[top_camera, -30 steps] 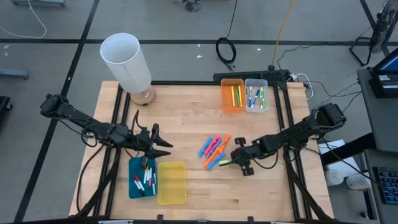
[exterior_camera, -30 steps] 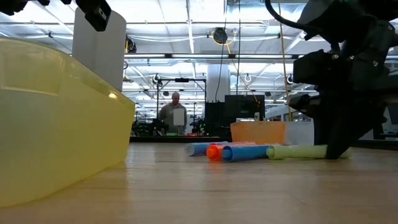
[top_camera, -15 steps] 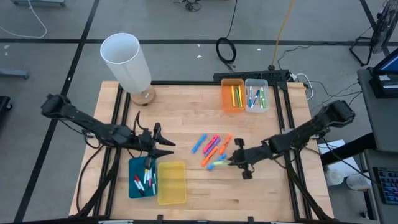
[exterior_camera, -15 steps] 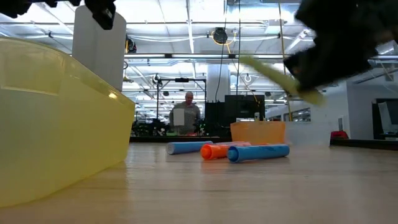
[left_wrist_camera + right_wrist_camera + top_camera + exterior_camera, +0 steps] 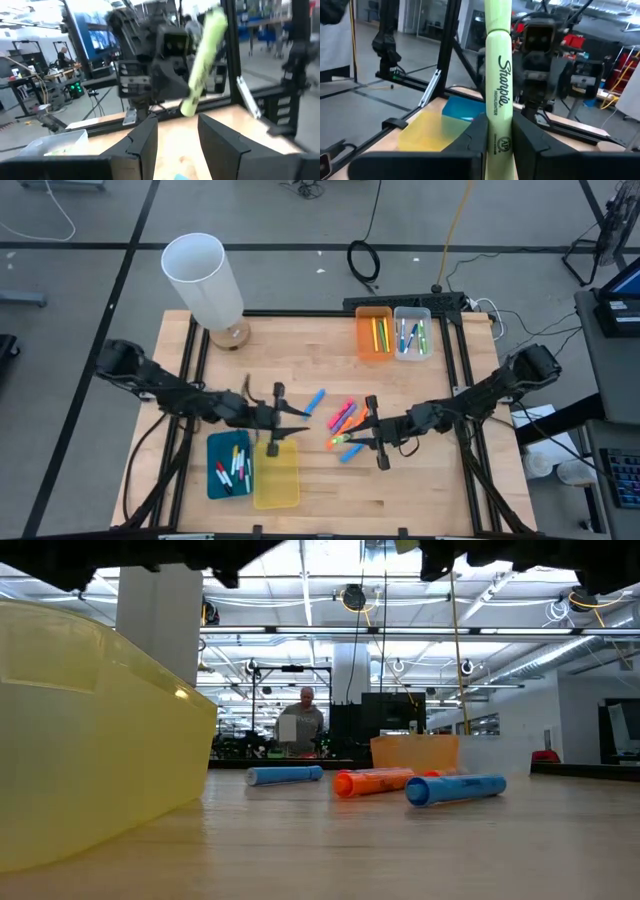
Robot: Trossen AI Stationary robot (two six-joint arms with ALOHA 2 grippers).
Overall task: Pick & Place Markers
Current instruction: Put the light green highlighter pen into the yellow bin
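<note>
One green highlighter (image 5: 499, 95) clamped in right gripper (image 5: 352, 440) jaws; left gripper (image 5: 300, 412) jaws apart, empty.

Yellow-green highlighter (image 5: 499, 95) lifted off table, clamped between right gripper's fingers, "Sharpie" print visible. Loose markers mid-table: blue one (image 5: 315, 400) apart, pink and orange cluster (image 5: 343, 416), another blue (image 5: 351, 453) nearby. More markers lie in orange, clear, teal bins.
</note>
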